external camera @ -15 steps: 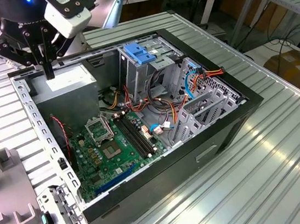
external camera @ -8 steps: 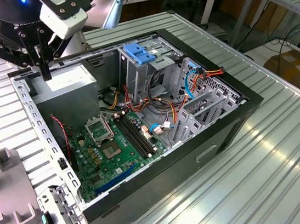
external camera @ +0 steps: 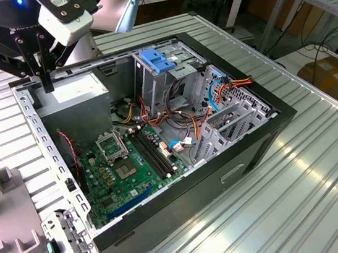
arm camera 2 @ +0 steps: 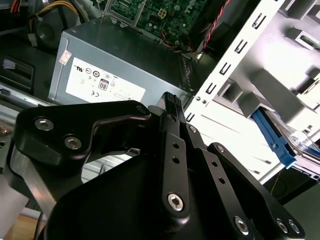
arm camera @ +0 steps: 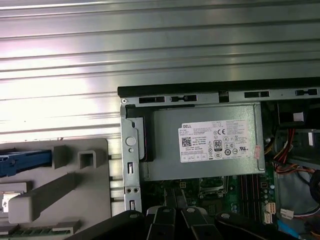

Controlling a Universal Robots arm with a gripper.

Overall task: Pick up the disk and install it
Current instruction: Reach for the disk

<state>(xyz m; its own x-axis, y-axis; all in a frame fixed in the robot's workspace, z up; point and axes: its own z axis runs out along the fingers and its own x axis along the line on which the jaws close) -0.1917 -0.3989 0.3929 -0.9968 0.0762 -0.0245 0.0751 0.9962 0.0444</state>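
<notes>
The arm's black gripper (external camera: pixel 47 87) hangs over the grey metal power supply box (external camera: pixel 77 92), jaws seemingly pinched together, empty; the blue-railed disk (arm camera: pixel 25 159) rests untouched on the pale grey holder (arm camera: pixel 75 200) beside the open black computer case (external camera: pixel 283 114), so pickup needs travel there and opened jaws

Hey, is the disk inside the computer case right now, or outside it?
Outside. In the first wrist view the disk, blue rail showing, lies on the grey fixture beside the computer case, not in it.
</notes>
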